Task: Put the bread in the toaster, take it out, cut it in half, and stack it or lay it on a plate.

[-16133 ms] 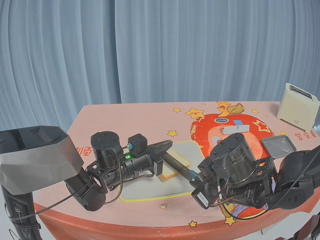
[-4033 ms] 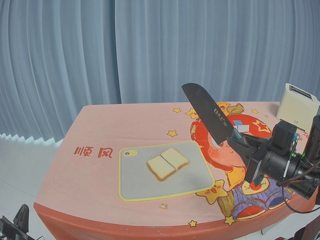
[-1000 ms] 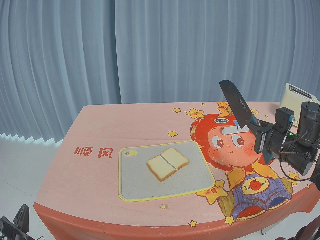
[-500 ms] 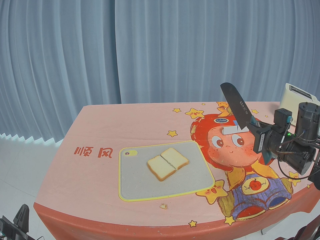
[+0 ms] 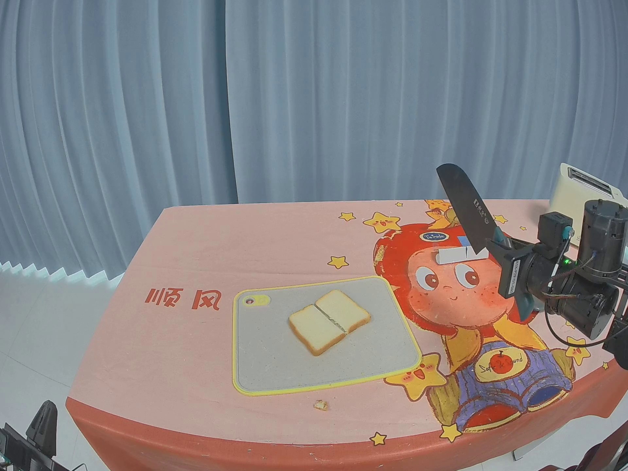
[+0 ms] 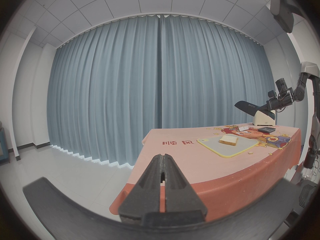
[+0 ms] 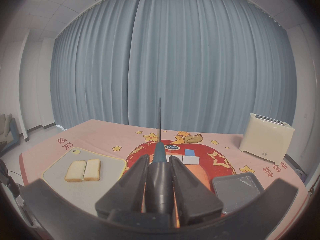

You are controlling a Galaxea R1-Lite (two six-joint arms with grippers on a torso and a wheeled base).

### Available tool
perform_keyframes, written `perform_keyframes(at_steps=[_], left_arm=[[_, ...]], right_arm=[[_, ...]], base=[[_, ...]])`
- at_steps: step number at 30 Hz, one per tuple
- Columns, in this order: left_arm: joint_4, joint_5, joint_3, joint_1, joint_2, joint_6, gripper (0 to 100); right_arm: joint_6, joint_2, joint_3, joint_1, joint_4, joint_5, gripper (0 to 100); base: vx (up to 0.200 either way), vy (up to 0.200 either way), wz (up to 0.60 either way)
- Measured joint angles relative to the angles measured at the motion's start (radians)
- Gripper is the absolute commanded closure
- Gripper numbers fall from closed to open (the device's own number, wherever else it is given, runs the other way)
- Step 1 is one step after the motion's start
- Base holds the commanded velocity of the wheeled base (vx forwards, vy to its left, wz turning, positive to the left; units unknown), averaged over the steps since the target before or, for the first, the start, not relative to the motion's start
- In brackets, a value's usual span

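Two bread halves [image 5: 329, 320] lie mid cutting board [image 5: 275, 361]; right end effector [image 7: 159, 160] pinches knife [image 5: 466, 205] aloft.

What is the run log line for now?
bread: cut, halves on cutting board | right gripper: shut on knife, blade up | left gripper: shut, empty

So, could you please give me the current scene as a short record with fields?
bread: two cut halves side by side on the cutting board
knife: raised above the table, blade tilted upward
right gripper: fingers shut on the knife handle
left gripper: fingers shut, holding nothing, away from the table
plate: grey, on the table near the toaster
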Motion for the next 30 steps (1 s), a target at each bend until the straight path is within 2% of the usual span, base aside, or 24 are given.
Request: perform_keyframes(at_steps=[24,30], left_arm=[[0.0,0.0,0.0,0.0,0.0,0.0,100],[0.0,0.0,0.0,0.0,0.0,0.0,100]], right_arm=[[-0.007,0.064,0.006,-0.05,0.002,0.015,100],[-0.008,0.077,0.003,-0.065,0.002,0.036,100]], base=[[0.0,0.0,0.0],[0.0,0.0,0.0]])
